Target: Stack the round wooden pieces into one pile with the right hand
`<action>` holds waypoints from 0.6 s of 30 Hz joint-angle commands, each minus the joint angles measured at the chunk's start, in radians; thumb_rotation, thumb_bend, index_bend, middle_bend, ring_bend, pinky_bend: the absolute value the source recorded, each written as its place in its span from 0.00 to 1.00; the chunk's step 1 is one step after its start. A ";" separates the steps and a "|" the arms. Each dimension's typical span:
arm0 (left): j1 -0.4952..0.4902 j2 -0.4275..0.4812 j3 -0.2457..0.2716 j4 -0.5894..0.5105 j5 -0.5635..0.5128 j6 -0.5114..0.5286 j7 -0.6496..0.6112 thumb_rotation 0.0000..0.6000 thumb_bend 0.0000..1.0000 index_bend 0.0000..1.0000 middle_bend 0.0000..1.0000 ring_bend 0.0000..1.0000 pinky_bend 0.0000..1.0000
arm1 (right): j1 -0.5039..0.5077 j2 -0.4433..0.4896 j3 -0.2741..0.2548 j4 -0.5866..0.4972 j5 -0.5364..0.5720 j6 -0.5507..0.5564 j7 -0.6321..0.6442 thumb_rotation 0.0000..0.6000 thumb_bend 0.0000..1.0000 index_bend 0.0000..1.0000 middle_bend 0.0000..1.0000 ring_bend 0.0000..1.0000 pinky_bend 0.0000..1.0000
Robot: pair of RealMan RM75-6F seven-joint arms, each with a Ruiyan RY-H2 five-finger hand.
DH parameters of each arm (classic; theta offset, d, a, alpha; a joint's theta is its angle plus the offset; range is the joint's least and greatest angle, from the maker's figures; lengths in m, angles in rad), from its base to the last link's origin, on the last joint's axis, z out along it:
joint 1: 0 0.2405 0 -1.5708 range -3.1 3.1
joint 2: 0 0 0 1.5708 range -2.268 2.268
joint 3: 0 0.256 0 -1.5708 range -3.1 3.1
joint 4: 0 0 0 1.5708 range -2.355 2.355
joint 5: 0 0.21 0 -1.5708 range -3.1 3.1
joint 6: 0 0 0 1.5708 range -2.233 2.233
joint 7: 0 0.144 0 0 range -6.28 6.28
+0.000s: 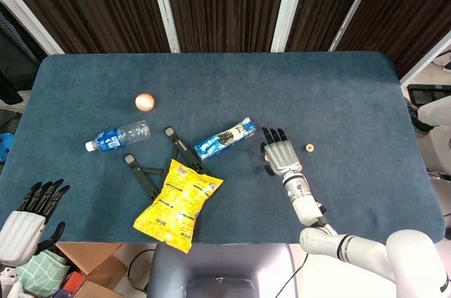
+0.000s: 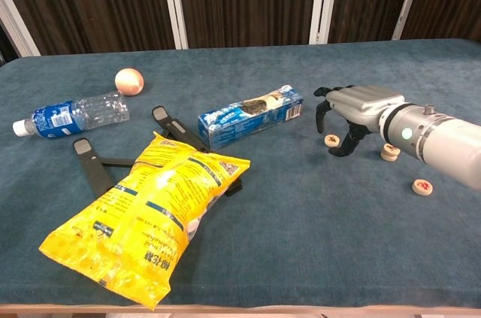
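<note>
1. Four round wooden pieces show from the chest — one (image 2: 331, 140) under our right hand (image 2: 353, 111), whose fingers arch over it, empty; we cannot confirm touch.
2. Three others (image 2: 389, 152) (image 2: 422, 186) lie on the felt-like table (image 2: 301, 220), two of them stacked.
3. Our left hand (image 1: 28, 217) shows almost whole at the edge, fingers spread.

Even, bright overhead light — soft shadows, both views sharp; slight glare on the chip bag (image 2: 150, 220).
</note>
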 commanded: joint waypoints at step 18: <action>-0.005 -0.004 -0.005 0.000 -0.012 -0.014 0.009 1.00 0.47 0.00 0.00 0.00 0.03 | 0.030 -0.030 0.001 0.088 0.043 -0.033 -0.012 1.00 0.49 0.56 0.01 0.00 0.00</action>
